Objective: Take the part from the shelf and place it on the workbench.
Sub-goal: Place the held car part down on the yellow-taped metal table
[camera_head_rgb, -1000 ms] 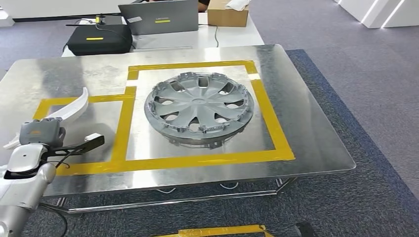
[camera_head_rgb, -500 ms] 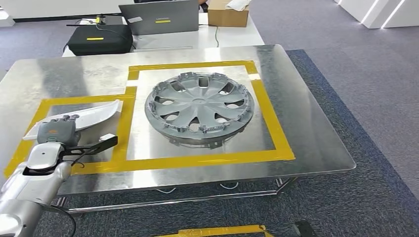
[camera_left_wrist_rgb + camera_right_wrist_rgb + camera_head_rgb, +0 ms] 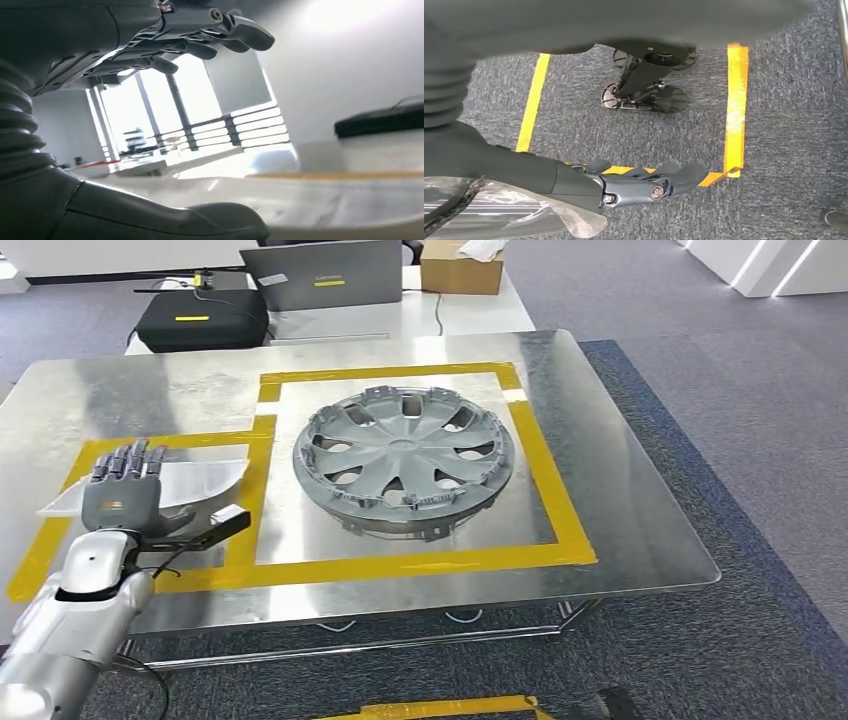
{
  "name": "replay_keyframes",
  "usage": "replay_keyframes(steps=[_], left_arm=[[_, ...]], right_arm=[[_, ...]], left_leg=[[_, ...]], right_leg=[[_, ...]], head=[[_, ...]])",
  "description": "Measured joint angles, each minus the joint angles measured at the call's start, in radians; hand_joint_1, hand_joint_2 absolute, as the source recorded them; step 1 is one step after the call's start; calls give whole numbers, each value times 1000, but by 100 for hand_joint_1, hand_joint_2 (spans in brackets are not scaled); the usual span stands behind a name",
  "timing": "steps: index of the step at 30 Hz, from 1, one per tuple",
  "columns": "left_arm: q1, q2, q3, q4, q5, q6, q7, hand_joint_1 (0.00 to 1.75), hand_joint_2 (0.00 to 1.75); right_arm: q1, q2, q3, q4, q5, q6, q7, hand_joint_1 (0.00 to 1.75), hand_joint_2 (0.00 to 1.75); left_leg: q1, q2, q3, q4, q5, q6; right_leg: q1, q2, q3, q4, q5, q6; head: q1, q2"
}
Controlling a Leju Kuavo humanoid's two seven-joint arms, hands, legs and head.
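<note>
Both hands hold nothing: the left hand [image 3: 122, 492] hovers with fingers [image 3: 128, 462] spread, the white part [image 3: 190, 483] lying flat just under them on the workbench [image 3: 620, 490]. Withdrawing low could snag and drag it. The right hand [image 3: 644, 182] hangs loosely extended.

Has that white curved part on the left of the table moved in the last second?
Yes. The white part has tipped from standing up to lying flat inside the small yellow tape frame, under the left hand.
</note>
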Motion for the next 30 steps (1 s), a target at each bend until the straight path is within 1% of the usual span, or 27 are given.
replay_keyframes(steps=[3, 6, 8, 9, 10, 11, 12, 13, 14, 15, 16, 17, 18, 19, 20, 21, 22, 23, 24, 26, 27, 28, 29, 30], left_arm=[[112, -41, -38, -192, -24, 78, -40, 0, 0], [252, -83, -110, -415, -39, 178, -78, 0, 0], [332, -104, -166, -541, -30, 233, -103, 0, 0], [367, -112, -193, -600, -3, 254, -131, 0, 0], [399, -121, -217, -659, 47, 270, -178, 0, 0], [427, -132, -237, -711, 115, 279, -242, 0, 0], [455, -147, -256, -760, 191, 284, -314, 0, 0], [479, -162, -272, -800, 254, 287, -380, 0, 0], [501, -177, -285, -833, 296, 288, -431, 0, 0], [521, -189, -297, -860, 321, 289, -474, 0, 0], [540, -202, -306, -882, 338, 290, -514, 0, 0], [562, -216, -310, -901, 359, 290, -556, 0, 0], [586, -233, -309, -919, 394, 290, -604, 0, 0], [613, -253, -301, -936, 446, 290, -653, 0, 0], [640, -275, -287, -954, 513, 290, -698, 0, 0], [666, -297, -268, -973, 594, 290, -738, 0, 0], [688, -317, -245, -989, 669, 290, -768, 0, 0], [708, -336, -219, -1007, 739, 290, -790, 0, 0], [726, -352, -191, -1024, 800, 290, -804, 0, 0], [763, -382, -114, -1049, 904, 290, -813, 0, 0], [782, -395, -62, -1057, 961, 290, -814, 0, 0], [800, -406, -6, -1061, 1017, 290, -814, 0, 0], [816, -416, 48, -1063, 1067, 290, -814, 0, 0], [829, -424, 94, -1064, 1109, 290, -814, 0, 0]], right_arm=[[9, 0, 0, 0, -15, -8, -10, 0, 0], [22, 0, -3, 0, -25, -16, -18, 0, 0], [29, 1, -5, 0, -29, -20, -22, 0, 0], [32, 1, -5, 0, -30, -21, -24, 0, 0], [35, 1, -5, 0, -31, -23, -25, 0, 0], [37, 1, -6, 0, -31, -25, -27, 0, 0], [40, 1, -7, 0, -31, -27, -28, 0, 0], [40, 1, -8, 0, -31, -29, -29, 0, 0], [40, 1, -9, 0, -31, -30, -29, 0, 0], [40, 1, -10, 0, -31, -31, -30, 0, 0], [40, 1, -11, 0, -31, -32, -30, 0, 0], [40, 1, -12, 0, -32, -33, -30, 0, 0], [41, 1, -13, 0, -34, -34, -31, 0, 0], [41, 1, -15, 0, -37, -35, -32, 0, 0], [41, 1, -18, 0, -41, -37, -33, 0, 0], [41, 2, -22, 0, -45, -38, -33, 0, 0], [41, 4, -26, 0, -49, -39, -35, 0, 0], [42, 5, -29, 1, -52, -40, -36, 0, 0], [42, 6, -32, 1, -54, -40, -37, 0, 0], [45, 6, -38, 1, -57, -44, -37, 0, 0], [47, 6, -42, 1, -57, -46, -37, 0, 0], [49, 6, -46, 1, -58, -47, -37, 0, 0], [52, 6, -50, 1, -58, -49, -36, 0, 0], [53, 6, -53, 1, -58, -49, -36, 0, 0]], left_leg=[[-1, 0, 0, 0, -1, 0], [-3, 1, 0, 1, -4, 3], [-7, 1, -1, 5, -8, 13], [-9, 1, -1, 6, -8, 20], [-10, 2, 1, 0, -4, 28], [-7, 5, 7, -12, 5, 33], [-4, 7, 13, -28, 15, 38], [0, 9, 18, -43, 25, 42], [3, 12, 20, -52, 31, 43], [4, 12, 18, -54, 35, 43], [5, 13, 15, -54, 37, 42], [6, 13, 12, -53, 38, 39], [7, 14, 9, -50, 40, 36], [10, 14, 5, -46, 40, 31], [15, 14, 1, -39, 39, 25], [16, 14, -6, -30, 38, 16], [17, 12, -12, -21, 37, 8], [16, 10, -18, -10, 36, 0], [14, 8, -24, -2, 37, -6], [15, 5, -31, 9, 41, -15], [16, 5, -37, 20, 30, -19], [17, 5, -47, 46, 3, -23], [18, 5, -62, 90, -37, -26], [18, 4, -81, 148, -85, -28]], right_leg=[[-1, 0, 0, 0, -1, 1], [-4, 1, 0, -2, -2, 4], [-8, 1, 1, -5, -1, 10], [-10, 2, 2, -7, 2, 15], [-9, 2, 5, -11, 5, 20], [-8, 2, 5, -12, 3, 24], [-8, 1, 1, -3, -9, 27], [-7, 0, -11, 24, -33, 30], [-8, -1, -31, 71, -66, 32], [-10, -1, -56, 133, -101, 36], [-14, -1, -79, 191, -126, 41], [-17, -3, -90, 226, -134, 46], [-22, -4, -85, 228, -125, 52], [-26, -7, -61, 191, -99, 58], [-31, -10, -21, 126, -68, 65], [-33, -10, 20, 64, -50, 72], [-34, -8, 48, 21, -36, 72], [-35, -4, 60, -2, -35, 67], [-34, 0, 58, 1, -39, 57], [-35, 3, 40, 9, -38, 34], [-33, 2, 35, 13, -34, 23], [-32, 1, 28, 13, -27, 14], [-31, 0, 18, 13, -20, 6], [-27, 0, 10, 13, -11, 0]], head=[[0, 0], [0, 0], [0, 0], [0, 0], [-1, 0], [0, 0], [1, 0], [2, 0], [4, 0], [5, 0], [5, 0], [4, 0], [4, 0], [4, 0], [5, 0], [5, 0], [6, 0], [5, 0], [4, 0], [3, 0], [2, 0], [0, 0], [-2, 0], [-4, 0]])
